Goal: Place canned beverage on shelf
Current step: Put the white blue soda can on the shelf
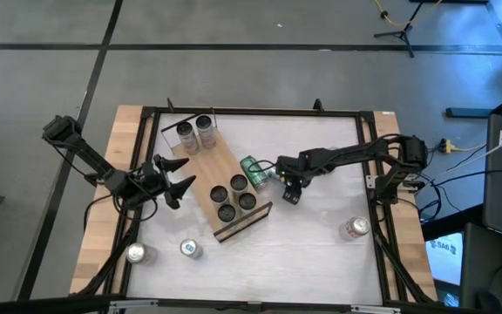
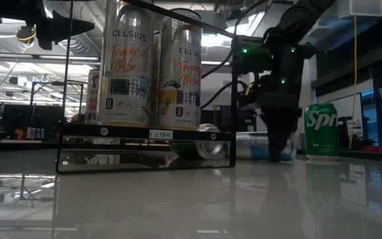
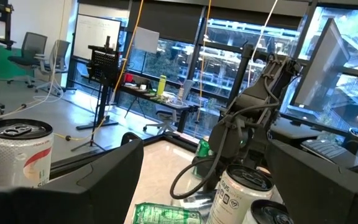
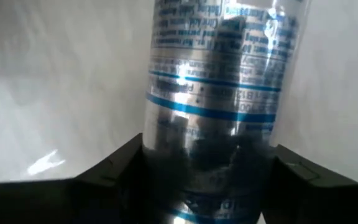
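While right tool (image 1: 291, 194) clamps silver can (image 4: 213, 106) beside shelf (image 1: 200, 170) edge, left tool (image 1: 179, 187) wide, bare table (image 1: 321, 253) near.

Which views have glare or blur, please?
Low view: glossy table mirrors the shelf and cans, which stand backlit. Right wrist view: silver can between the right gripper fingers looks soft, with white glare on the table. High view: even light.

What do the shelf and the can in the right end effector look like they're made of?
The shelf: probably wood, matte, with a pale board face and dark edges. The can in the right end effector: likely aluminium, glossy, with a mirror-like silver wall, blue bands and printed text.
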You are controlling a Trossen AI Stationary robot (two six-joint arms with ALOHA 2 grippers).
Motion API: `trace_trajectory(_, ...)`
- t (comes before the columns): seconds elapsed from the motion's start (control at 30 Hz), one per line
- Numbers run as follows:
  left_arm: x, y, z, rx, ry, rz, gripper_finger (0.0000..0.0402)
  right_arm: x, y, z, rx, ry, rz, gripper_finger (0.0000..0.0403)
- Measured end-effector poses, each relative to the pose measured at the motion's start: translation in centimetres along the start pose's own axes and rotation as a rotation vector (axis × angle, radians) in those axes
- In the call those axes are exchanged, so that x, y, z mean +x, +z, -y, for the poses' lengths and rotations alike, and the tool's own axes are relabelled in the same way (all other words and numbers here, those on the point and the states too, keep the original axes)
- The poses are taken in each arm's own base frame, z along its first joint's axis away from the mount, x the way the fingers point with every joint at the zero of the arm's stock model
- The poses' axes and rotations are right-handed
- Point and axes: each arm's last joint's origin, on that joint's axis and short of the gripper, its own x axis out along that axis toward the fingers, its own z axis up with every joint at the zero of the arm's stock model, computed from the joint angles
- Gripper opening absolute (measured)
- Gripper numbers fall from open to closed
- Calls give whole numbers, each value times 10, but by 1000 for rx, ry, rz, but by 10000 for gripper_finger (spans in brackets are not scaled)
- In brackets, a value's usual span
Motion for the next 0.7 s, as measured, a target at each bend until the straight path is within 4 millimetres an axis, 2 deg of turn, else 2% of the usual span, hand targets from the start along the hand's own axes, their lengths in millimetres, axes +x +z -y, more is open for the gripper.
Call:
trace_trajectory(0.23, 0, -1, 0, 11, 0, -5, 332, -26, 3, -5, 22, 10, -164, 249)
trace_trajectory(0.5, 0, -1, 0, 14, 0, -6, 332, -70, -1, -9, 34, 16, -416, 232)
trace_trajectory(0.7, 0, -1, 0, 14, 0, -6, 332, -87, -9, -13, 95, 125, -578, 238)
